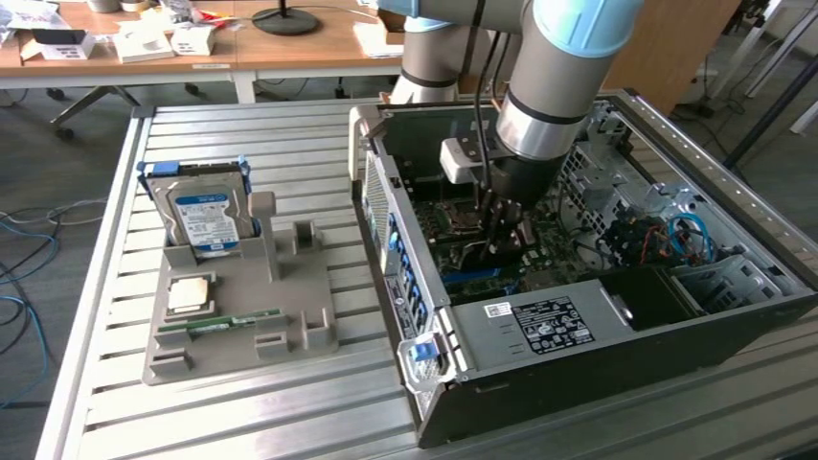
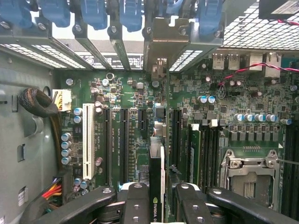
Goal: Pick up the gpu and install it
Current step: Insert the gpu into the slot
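My gripper (image 1: 507,228) is reaching down inside the open computer case (image 1: 715,316), over the green motherboard (image 1: 476,259). In the wrist view the gripper (image 2: 156,198) is shut on the gpu (image 2: 157,163), with one black finger (image 2: 134,201) on each side of it. The card is seen edge-on, thin and upright, with a small green logo near the fingers. It runs along the motherboard (image 2: 126,98) between two long black slots. Its silver end bracket (image 2: 161,44) lies against the row of rear slot openings. Whether the card's edge is down in a slot, I cannot tell.
A grey fixture tray (image 1: 237,331) lies at the exterior view's left of the case. It carries a boxy hard drive (image 1: 205,218), a square chip (image 1: 192,292) and a thin memory stick (image 1: 237,321). Blue latches (image 2: 93,11), cable bundles (image 2: 39,102) and the power supply (image 1: 543,321) crowd the case.
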Robot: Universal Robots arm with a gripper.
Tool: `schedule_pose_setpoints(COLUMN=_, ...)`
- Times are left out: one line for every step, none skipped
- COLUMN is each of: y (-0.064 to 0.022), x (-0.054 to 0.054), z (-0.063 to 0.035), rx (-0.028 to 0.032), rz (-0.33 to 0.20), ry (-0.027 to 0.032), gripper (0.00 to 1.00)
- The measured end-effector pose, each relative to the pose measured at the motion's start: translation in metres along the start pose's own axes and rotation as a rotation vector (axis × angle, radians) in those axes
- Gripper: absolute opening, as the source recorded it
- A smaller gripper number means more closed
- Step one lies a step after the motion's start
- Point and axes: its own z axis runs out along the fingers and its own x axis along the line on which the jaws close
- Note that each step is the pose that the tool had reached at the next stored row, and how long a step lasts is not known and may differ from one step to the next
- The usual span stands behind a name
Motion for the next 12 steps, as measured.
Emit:
schedule_pose_setpoints(y=0.0001, x=0.0000, z=0.0000, rx=0.0000, rz=0.000, ry=-0.0001, gripper=0.27)
schedule_pose_setpoints(y=0.0002, x=0.0000, z=0.0001, rx=0.0000, rz=0.000, ry=-0.0001, gripper=0.27)
schedule_pose_setpoints(y=0.0003, x=0.0000, z=0.0001, rx=-0.0001, rz=0.000, ry=-0.0001, gripper=0.27)
schedule_pose_setpoints(y=0.0004, x=0.0000, z=0.0001, rx=-0.0001, rz=0.000, ry=-0.0001, gripper=0.27)
schedule_pose_setpoints(y=0.0004, x=0.0000, z=0.0001, rx=-0.0001, rz=0.000, ry=-0.0001, gripper=0.27)
schedule_pose_setpoints(y=0.0004, x=0.0000, z=0.0002, rx=0.0000, rz=0.000, ry=0.0000, gripper=0.27)
schedule_pose_setpoints(y=0.0004, x=0.0000, z=0.0002, rx=0.0000, rz=0.000, ry=-0.0001, gripper=0.27)
schedule_pose_setpoints(y=0.0004, x=0.0000, z=0.0002, rx=0.0000, rz=0.000, ry=-0.0001, gripper=0.27)
schedule_pose_setpoints(y=0.0004, x=0.0000, z=0.0002, rx=0.0000, rz=0.000, ry=-0.0001, gripper=0.27)
schedule_pose_setpoints(y=0.0005, x=0.0000, z=0.0002, rx=0.0000, rz=0.000, ry=-0.0001, gripper=0.27)
schedule_pose_setpoints(y=0.0004, x=0.0000, z=0.0002, rx=0.0000, rz=0.000, ry=-0.0001, gripper=0.27)
schedule_pose_setpoints(y=0.0005, x=-0.0001, z=0.0002, rx=0.0000, rz=0.000, ry=-0.0002, gripper=0.27)
